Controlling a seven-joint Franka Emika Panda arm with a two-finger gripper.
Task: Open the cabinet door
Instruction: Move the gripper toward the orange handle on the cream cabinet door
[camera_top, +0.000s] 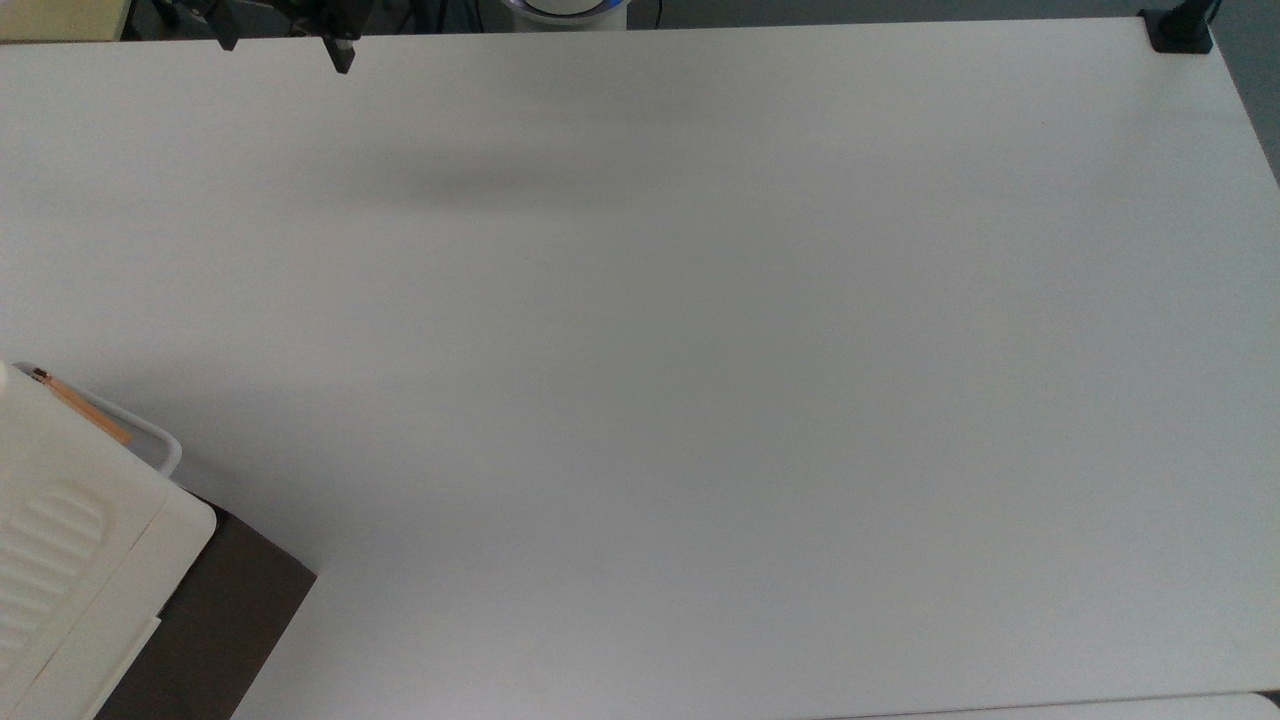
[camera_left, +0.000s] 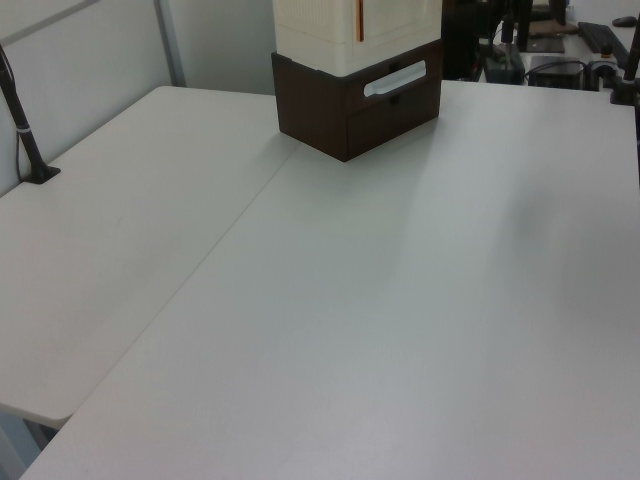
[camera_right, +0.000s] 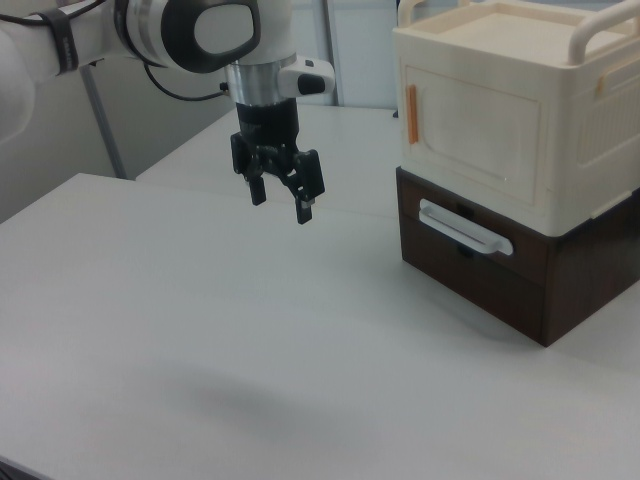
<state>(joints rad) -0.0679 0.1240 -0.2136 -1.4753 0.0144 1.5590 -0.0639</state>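
Black two-finger pincer (camera_right: 281, 200) suspended above white table (camera_right: 200, 330), fingers spread apart and empty, cream plastic cabinet (camera_right: 500, 110) on dark brown base at right view's right, cream panel door (camera_right: 470, 125) with copper bar handle (camera_right: 411, 107) closed.

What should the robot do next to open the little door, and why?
Probably move the gripper across to the copper handle on the cabinet door. The door looks closed, and the gripper hangs open above the table, well away from the cabinet.
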